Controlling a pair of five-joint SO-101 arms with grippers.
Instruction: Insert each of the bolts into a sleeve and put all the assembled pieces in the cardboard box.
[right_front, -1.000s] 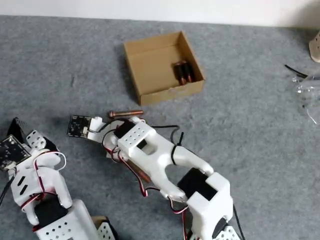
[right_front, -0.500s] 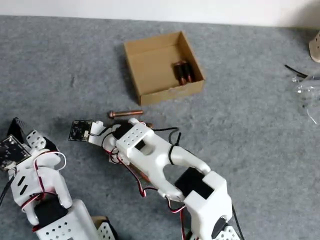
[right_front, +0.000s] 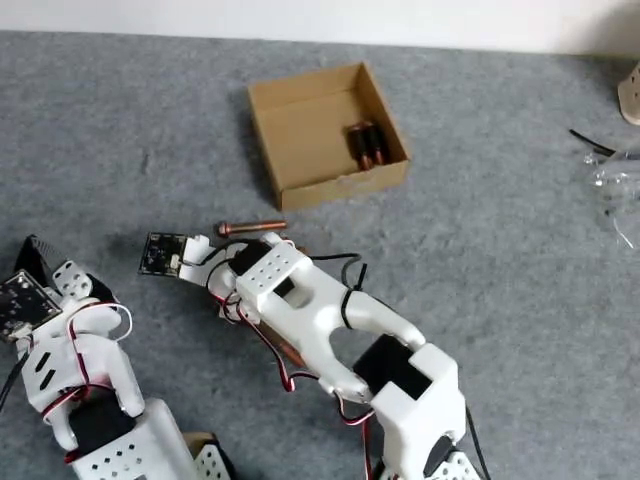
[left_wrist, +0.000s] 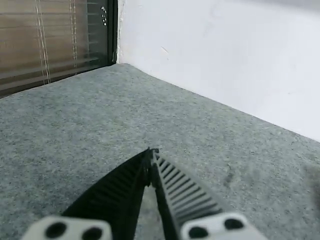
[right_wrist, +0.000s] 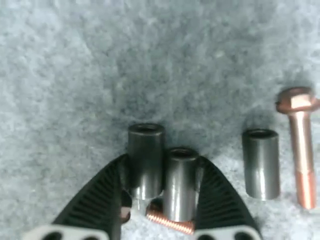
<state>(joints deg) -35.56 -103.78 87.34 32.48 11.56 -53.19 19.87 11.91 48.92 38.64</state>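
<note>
The assembly step is judged to be in hand, not the boxing. Two assembled pieces (right_front: 365, 146) are already lying in the right part of the cardboard box (right_front: 345, 183), which stands at the far centre of the grey carpet (right_front: 500, 250).

The right gripper (right_wrist: 165, 167) is held low over the carpet, near and a little left of the box. Its jaws are closed against the outer sides of a pair of sleeves (right_wrist: 146, 160) that lie side by side and touching. A copper threaded end (right_wrist: 170, 222) is seen between the jaws under the pair; whether it is seated in either sleeve cannot be told. Just beside this group a spare sleeve (right_wrist: 260, 163) lies with a loose bolt (right_front: 252, 228) alongside it — close, not touching, and not yet joined.

The left gripper (left_wrist: 150, 156) is held at the near left, well apart from the parts, its jaws pressed together on nothing.

Two sleeves caught at once are judged a poor hold. For the next move one sleeve would have to be separated and held alone, with its bore kept free, so that a bolt could be brought in along its axis — most likely by the left arm. Slip of the round sleeves between the jaws is the risk to be watched.
</note>
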